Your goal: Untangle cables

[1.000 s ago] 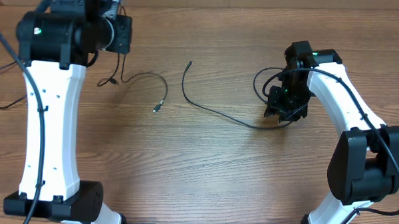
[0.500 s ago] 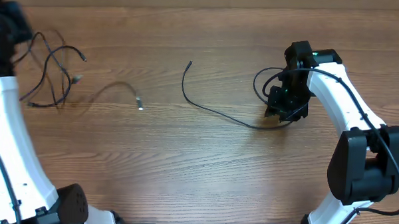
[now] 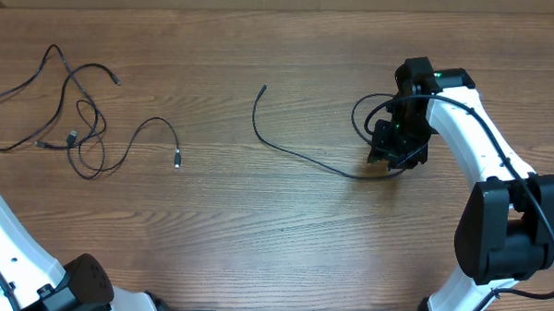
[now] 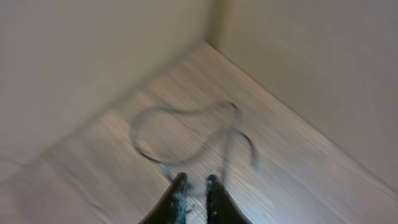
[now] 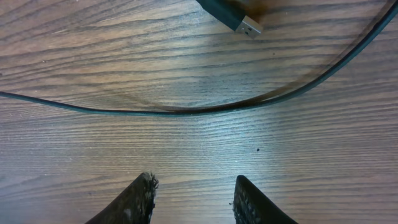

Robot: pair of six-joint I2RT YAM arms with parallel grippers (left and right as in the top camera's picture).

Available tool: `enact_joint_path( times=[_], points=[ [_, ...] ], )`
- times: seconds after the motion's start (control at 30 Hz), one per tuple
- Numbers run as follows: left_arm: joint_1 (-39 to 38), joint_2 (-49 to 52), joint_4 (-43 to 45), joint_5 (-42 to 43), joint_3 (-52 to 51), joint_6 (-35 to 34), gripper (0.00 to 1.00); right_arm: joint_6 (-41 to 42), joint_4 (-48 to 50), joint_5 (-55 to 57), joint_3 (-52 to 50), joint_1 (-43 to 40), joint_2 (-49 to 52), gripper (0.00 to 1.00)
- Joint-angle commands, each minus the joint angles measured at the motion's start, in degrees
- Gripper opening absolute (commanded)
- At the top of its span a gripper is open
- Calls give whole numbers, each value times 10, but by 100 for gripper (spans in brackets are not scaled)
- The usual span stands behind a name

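Several cables (image 3: 74, 135) are lying tangled by the table's (image 3: 255, 247) left edge; left gripper (image 4: 196, 178) is hanging barely parted, right gripper (image 5: 194, 180) half-open, both empty.

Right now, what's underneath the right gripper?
The wrist view shows bare wooden table under the open right gripper, a black cable curving just ahead of it and a USB plug beyond. From overhead, the gripper itself hides that spot and where the cable ends.
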Motion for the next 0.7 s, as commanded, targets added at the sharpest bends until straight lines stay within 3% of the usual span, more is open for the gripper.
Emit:
enact_joint_path(
  times=[0.0,0.1,0.17,0.37,0.67],
  points=[
    [-14,-2,-33,144,7,-7,26,0,0,6,-1,-2,-2,40],
    [-28,3,-68,146,-1,-7,56,0,-1,6,-1,-2,-2,40],
    [-36,5,-86,139,-13,-5,67,0,-2,6,-1,-2,-2,40],
    [-39,6,-101,82,-89,0,69,0,-3,6,-1,-2,-2,40],
    [-39,6,-27,62,-272,-8,69,0,-5,6,-1,-2,-2,39]
  ],
)
